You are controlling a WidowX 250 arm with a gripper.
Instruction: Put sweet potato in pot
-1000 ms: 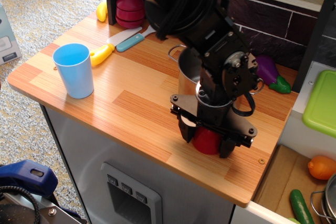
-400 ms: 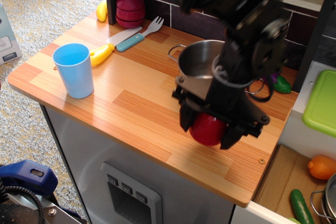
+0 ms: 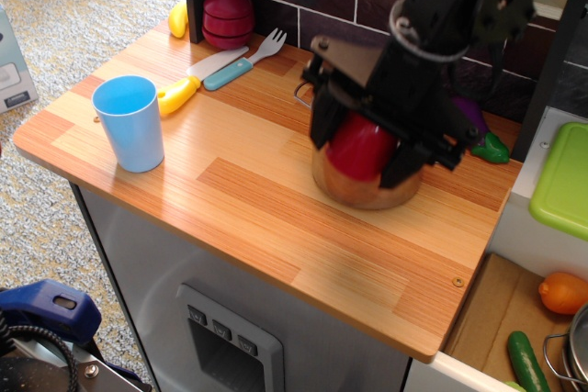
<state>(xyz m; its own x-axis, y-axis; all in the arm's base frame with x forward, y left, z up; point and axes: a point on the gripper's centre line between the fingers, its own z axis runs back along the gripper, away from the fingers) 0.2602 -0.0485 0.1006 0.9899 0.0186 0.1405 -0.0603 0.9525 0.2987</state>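
Note:
My gripper (image 3: 365, 151) is shut on the sweet potato (image 3: 361, 147), a glossy red dome. It holds it in the air in front of the pot (image 3: 367, 192). The pot is a shiny steel cylinder standing on the wooden counter, right of the middle. Only its lower wall and one wire loop handle (image 3: 304, 92) at the back left show; the gripper and arm hide its opening.
A light blue cup (image 3: 131, 122) stands at the left of the counter (image 3: 220, 190). A yellow-handled knife (image 3: 188, 84), a teal fork (image 3: 243, 63) and a dark red radish (image 3: 228, 16) lie at the back left. A purple eggplant (image 3: 478, 130) lies behind the pot, at the right.
The gripper has lifted the sweet potato off the counter's front right and raised it nearly straight up, in front of the pot. The pot, cup and utensils have not moved.

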